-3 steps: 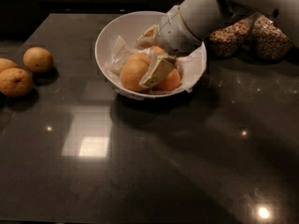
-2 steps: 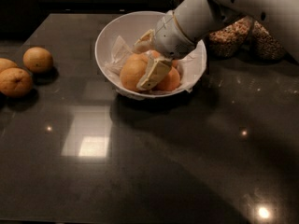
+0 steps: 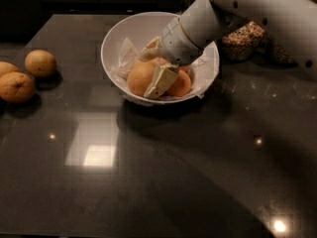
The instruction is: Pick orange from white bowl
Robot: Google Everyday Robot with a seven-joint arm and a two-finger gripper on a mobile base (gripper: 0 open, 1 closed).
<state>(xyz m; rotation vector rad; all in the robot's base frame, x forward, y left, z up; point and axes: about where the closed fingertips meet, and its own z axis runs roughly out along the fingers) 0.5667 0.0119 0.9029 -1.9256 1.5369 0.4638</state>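
Gripper location: the gripper (image 3: 146, 76) is inside the white bowl (image 3: 115, 37), at the end of the white arm (image 3: 257, 6), which enters from the upper right.
Gripper axis: points down and to the left, into the left half of the bowl.
Jaw state: partly open. The upper finger (image 3: 148, 53) lies over the top rear of the orange (image 3: 137, 78). The lower finger (image 3: 161, 81) lies against the orange's right front side. The orange sits between them. Whether the pads press on the skin cannot be confirmed.
Orange location: left-centre of the bowl floor, resting on the paper liner (image 3: 126, 53), partly covered by the lower finger.
Orange orientation: round in outline, no long axis distinguishable. The stem end is not visible, so which way it points cannot be told.
Adjacent fruit: a deeper-orange fruit (image 3: 181, 86) lies just right of the orange, on the far side of the lower finger.
Bowl position: upright on the dark glossy countertop (image 3: 198, 182), toward its far edge.
Loose fruit: three fruits (image 3: 40, 62) at the left edge of the countertop, well apart from the bowl.
Background: grain jars (image 3: 242, 39) behind and to the right of the bowl, partly hidden by the arm.
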